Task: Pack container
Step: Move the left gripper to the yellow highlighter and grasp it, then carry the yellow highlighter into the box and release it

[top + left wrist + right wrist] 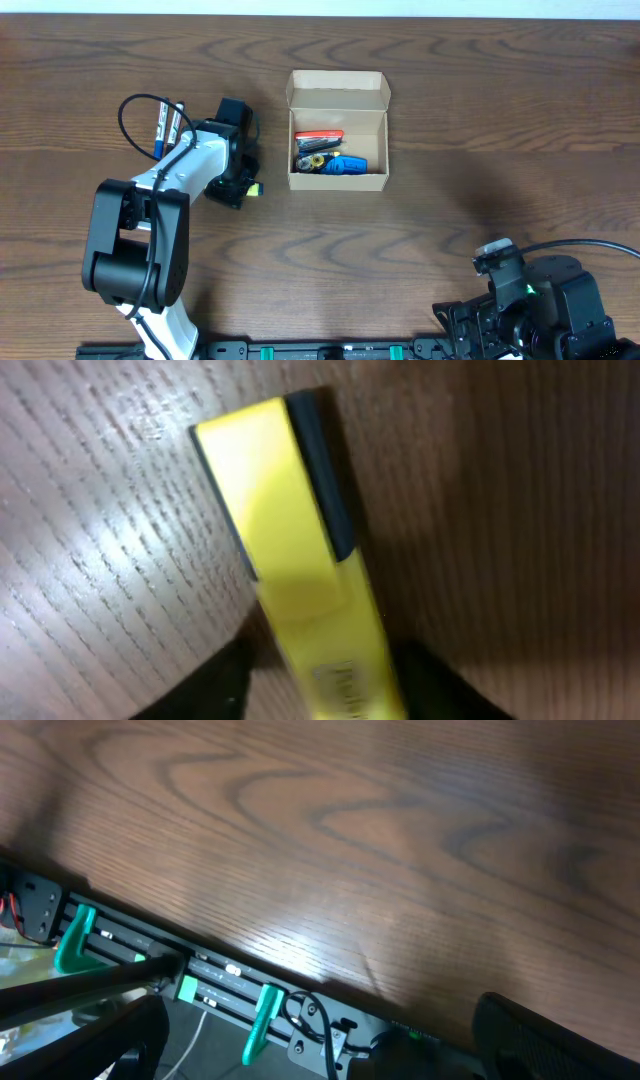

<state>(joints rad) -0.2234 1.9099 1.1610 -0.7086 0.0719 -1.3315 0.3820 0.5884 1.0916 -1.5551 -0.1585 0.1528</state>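
Note:
The container (338, 92) is a small tan cardboard box, open, with its flap lid folded back. It holds a red marker (318, 135), a blue item (348, 164) and other small pens. My left gripper (238, 184) is down at the table to the left of the box. In the left wrist view a yellow highlighter (280, 510) with a dark edge lies on the wood between the fingers of the left gripper (325, 665). A gap of wood shows beside it, so the jaws are open around it. The highlighter's tip shows in the overhead view (256, 188). My right gripper (330, 1040) is open and empty.
Two markers (168, 125) lie together left of the left arm. The right arm (545, 300) rests at the front right, over the table's front edge, where a black rail with green clips (262, 1020) runs.

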